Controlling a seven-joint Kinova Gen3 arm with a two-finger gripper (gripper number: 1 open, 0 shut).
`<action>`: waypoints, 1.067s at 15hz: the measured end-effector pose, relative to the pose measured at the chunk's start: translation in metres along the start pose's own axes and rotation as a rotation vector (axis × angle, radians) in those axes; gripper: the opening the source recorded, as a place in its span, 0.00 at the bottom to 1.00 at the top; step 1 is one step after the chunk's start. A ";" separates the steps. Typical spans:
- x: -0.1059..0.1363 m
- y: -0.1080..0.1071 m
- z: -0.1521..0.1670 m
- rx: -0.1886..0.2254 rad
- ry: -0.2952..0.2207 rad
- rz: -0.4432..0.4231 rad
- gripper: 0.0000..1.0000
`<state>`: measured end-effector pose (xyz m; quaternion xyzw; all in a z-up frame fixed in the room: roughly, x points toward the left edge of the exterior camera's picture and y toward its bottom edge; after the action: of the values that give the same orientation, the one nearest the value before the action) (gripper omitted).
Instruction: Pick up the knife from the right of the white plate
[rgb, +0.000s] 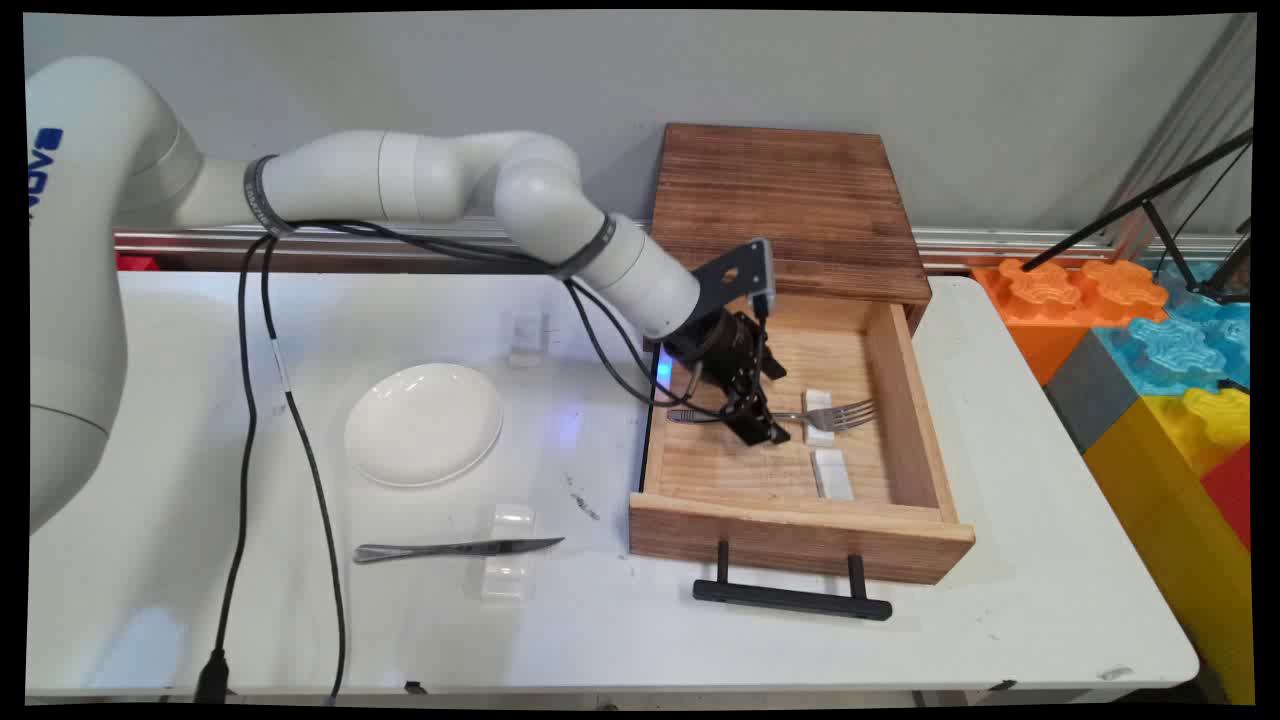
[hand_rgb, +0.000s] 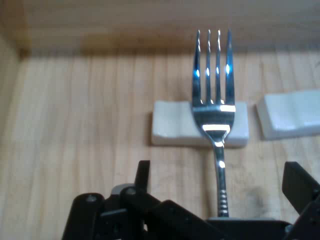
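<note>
My black gripper (rgb: 762, 425) reaches down into an open wooden drawer (rgb: 905, 390) and is open. A silver fork (rgb: 845, 413) lies across the drawer floor, its neck resting on a small white block (rgb: 820, 400). The fork's handle runs under the gripper and out to the left. In the hand view the fork (hand_rgb: 215, 90) points away from me over the white block (hand_rgb: 170, 130), and its handle passes between the two spread fingers of the gripper (hand_rgb: 221, 176) without either touching it. A second white block (rgb: 832, 473) lies nearer the drawer's front.
A white plate (rgb: 423, 422) sits left of the drawer. A knife (rgb: 455, 548) lies on a clear rest (rgb: 508, 575) near the front edge; another clear rest (rgb: 527, 335) stands further back. The drawer's black handle (rgb: 790, 598) juts forward. Coloured foam blocks (rgb: 1150, 340) stand at the right.
</note>
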<state>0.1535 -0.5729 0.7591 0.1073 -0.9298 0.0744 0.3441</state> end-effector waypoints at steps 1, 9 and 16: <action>0.004 -0.001 -0.003 0.001 0.002 -0.003 1.00; 0.035 -0.007 -0.041 0.000 -0.025 -0.073 1.00; 0.062 0.004 -0.097 -0.022 -0.089 -0.150 1.00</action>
<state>0.1676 -0.5580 0.8723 0.1760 -0.9344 0.0335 0.3080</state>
